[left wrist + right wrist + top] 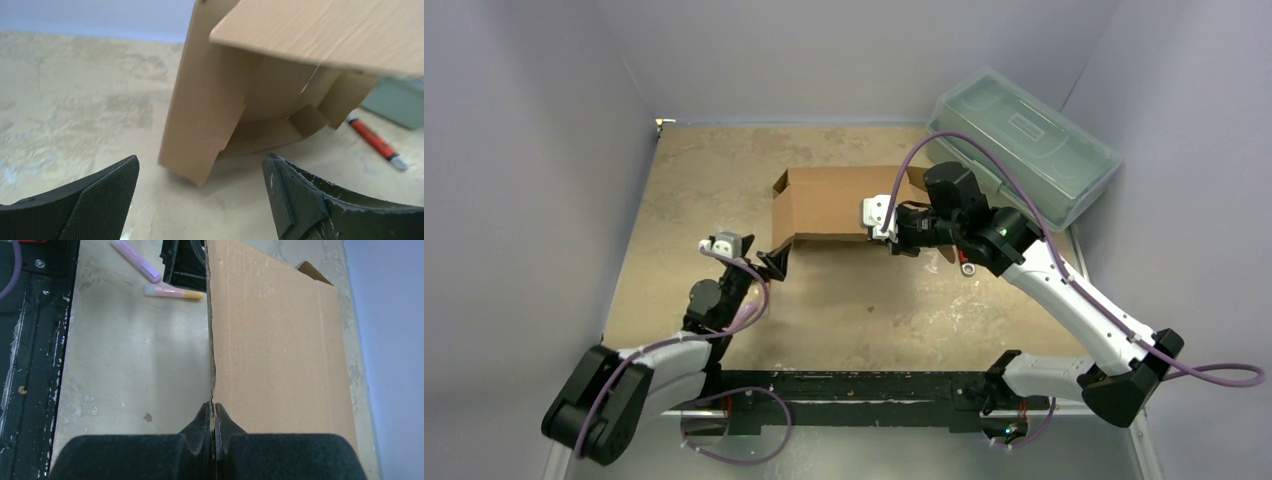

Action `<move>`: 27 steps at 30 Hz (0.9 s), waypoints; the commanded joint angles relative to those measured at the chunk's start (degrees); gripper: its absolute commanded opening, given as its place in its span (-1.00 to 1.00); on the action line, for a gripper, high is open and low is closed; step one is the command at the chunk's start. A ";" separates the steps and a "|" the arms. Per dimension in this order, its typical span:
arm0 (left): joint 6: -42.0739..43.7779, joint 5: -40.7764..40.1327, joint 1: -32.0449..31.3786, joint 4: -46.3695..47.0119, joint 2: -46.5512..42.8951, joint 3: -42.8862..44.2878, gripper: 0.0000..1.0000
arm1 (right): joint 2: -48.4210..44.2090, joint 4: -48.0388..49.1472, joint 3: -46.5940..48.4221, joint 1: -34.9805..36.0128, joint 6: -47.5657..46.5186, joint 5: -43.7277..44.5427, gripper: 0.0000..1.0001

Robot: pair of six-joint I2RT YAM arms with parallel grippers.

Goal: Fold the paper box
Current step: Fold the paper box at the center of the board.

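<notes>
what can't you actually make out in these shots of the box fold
- Top view: the inside of the paper box is hidden beneath its own raised panel.
- Top view: a small pale object is too small to name.
- Left wrist view: the toolbox is cut off by the frame edge and the cardboard.
- Right wrist view: the right gripper is shut on the box's edge, and the panel hides whatever lies under it.

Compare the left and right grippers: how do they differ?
The left gripper is open and holds nothing; the right gripper is shut on an edge of the paper box. The left gripper appears just short of the box, while the right gripper touches it. Both are black and face the box.
</notes>
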 commanded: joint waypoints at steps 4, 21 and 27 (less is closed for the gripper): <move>6.25 -2.88 -0.06 11.73 13.46 1.23 0.80 | 0.44 -0.13 4.19 -0.10 0.44 -0.59 -1.00; -0.97 11.18 9.33 37.42 40.27 8.56 0.59 | 5.72 -2.23 9.45 -0.19 0.78 -2.48 -1.00; -0.68 12.51 9.54 37.33 44.37 13.29 0.50 | 7.75 -3.97 12.04 -0.12 0.97 -3.90 -1.00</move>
